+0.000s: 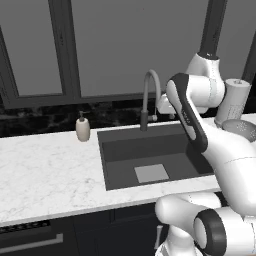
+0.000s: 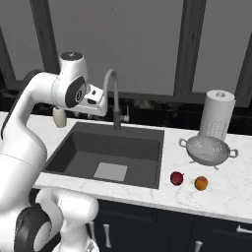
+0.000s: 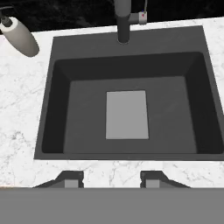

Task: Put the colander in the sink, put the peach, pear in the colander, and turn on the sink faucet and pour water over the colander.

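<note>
Hovering above the sink (image 3: 57, 131), the gripper (image 3: 111, 179) points down at it, jaws part open with nothing between them. That sink is a deep dark grey rectangular basin, matte, with a pale square patch on its floor, set into a white marbled surface (image 2: 226, 197). Behind it rises the faucet (image 2: 114, 98), a smooth grey gooseneck. Right of the sink stands the colander (image 2: 209, 150), a round perforated bowl with two small handles; nearer the front edge lie the dark red pear (image 2: 176, 178) and the round orange peach (image 2: 201, 183), slightly apart.
</note>
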Tool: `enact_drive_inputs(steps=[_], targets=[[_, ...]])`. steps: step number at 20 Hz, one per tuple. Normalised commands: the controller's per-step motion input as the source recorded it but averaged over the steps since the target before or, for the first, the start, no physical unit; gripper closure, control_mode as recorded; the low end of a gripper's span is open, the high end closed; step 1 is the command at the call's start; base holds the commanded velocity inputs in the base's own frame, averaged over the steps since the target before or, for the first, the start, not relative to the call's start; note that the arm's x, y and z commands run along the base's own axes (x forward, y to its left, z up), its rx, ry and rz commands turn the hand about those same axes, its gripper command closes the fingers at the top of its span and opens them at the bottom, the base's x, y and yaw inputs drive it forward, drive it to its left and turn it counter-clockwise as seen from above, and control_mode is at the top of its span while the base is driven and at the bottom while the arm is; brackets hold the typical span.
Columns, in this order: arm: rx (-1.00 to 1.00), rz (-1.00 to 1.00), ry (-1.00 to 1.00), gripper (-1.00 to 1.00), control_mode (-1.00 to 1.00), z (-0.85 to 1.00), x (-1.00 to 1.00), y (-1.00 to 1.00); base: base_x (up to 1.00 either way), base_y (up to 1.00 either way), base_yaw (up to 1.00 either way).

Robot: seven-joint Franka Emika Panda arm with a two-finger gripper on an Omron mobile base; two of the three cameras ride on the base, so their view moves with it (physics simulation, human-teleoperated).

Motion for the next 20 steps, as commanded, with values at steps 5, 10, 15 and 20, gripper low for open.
enact_drive_inputs(steps=[5,10,15,20], targets=[[0.00,0.00,0.00,-1.00,-1.00,0.00,-0.19,-0.33,0.00,0.00,0.00],[0.00,0.00,0.04,-1.00,-1.00,0.00,-0.34,-0.94,0.00,0.00,0.00],[0.03,0.00,0.12,-1.00,-1.00,0.00,-0.28,-1.00,0.00,0.00,0.00],[0.02,0.00,0.11,-1.00,-1.00,0.00,-0.08,-1.00,0.00,0.00,0.00]])
